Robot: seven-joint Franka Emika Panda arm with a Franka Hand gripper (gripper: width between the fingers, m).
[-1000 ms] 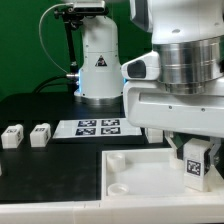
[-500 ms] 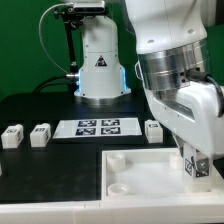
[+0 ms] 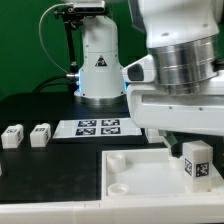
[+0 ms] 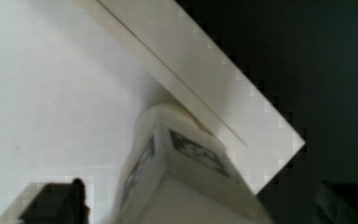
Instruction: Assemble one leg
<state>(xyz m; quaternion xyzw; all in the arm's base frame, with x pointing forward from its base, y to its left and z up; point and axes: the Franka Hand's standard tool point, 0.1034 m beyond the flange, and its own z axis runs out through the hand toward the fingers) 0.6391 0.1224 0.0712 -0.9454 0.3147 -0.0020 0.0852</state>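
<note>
step: seat leg (image 3: pixel 196 163) in tray (image 3: pixel 135 160) socket | leg: upright over tray's corner at exterior view's right, tag facing camera | gripper (image 3: pixel 186 133): beside leg, fingers mostly hidden, looks open, not holding | tip: keep leg vertical, centre on socket, twist down gently | spare legs (image 3: pixel 27 135) on table, well apart

I read no words or numbers, only a warning triangle on the arm base (image 3: pixel 100 62) at twelve o'clock.
</note>
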